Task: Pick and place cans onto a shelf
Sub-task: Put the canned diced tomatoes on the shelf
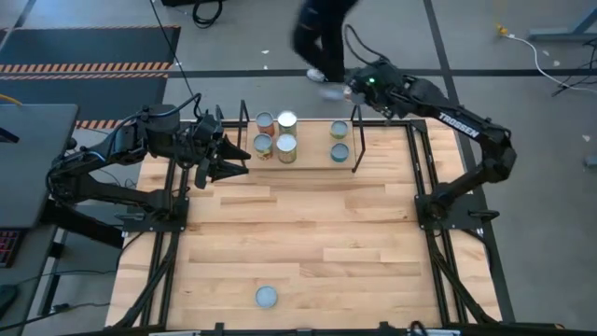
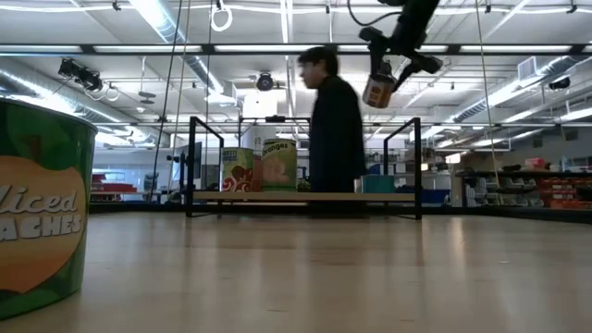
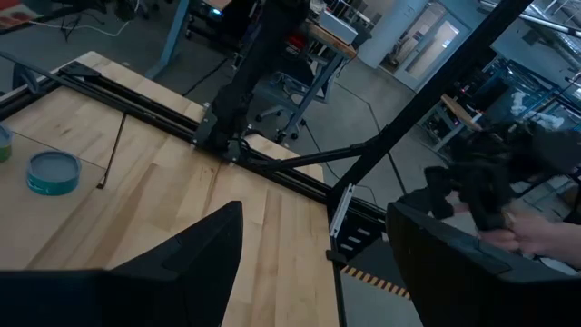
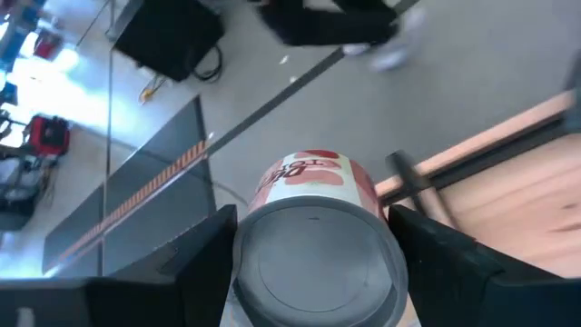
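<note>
Right wrist view puts the can (image 4: 318, 241) directly between the right gripper (image 4: 313, 263) fingers, clamped on its sides, label facing away from the wrist and silvery end facing the camera. You hold a rigid metal cylinder, probably fairly heavy if full, with a smooth label that could slip; keep the pads across the mid-body and avoid tilting. The low view shows what the wrist cannot: the held can (image 2: 377, 91) hangs high above the shelf (image 2: 305, 196). From the high view, the shelf board (image 1: 312, 149) lies just below and toward the table from your gripper (image 1: 353, 91), with cans (image 1: 286, 147) grouped at its far end and two more (image 1: 339, 140) nearer. The left gripper (image 1: 238, 156) waits beyond, fingers spread and empty. Farthest off, a lone can (image 1: 266, 297) stands at the table's opposite edge. A person (image 2: 335, 134) passes behind the shelf.
</note>
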Tool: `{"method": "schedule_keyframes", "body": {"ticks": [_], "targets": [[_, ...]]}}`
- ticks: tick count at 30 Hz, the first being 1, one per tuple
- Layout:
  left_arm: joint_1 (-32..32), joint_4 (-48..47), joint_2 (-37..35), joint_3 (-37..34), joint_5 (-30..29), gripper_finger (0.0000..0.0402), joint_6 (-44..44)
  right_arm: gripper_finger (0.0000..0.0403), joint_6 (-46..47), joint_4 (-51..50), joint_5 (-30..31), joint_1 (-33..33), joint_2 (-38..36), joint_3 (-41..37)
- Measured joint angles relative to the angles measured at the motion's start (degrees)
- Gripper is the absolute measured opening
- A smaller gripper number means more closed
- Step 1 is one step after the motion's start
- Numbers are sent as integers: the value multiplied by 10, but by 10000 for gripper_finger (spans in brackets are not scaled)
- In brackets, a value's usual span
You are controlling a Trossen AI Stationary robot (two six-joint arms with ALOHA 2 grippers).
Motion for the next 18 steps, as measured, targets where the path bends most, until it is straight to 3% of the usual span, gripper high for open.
{"method": "schedule_keyframes", "body": {"ticks": [11,18], "targets": [[0,0,0,0,0,275,0,270,17,16,-17,82,143,55],[0,0,0,0,0,275,0,270,-28,-62,-42,72,263,171]]}}
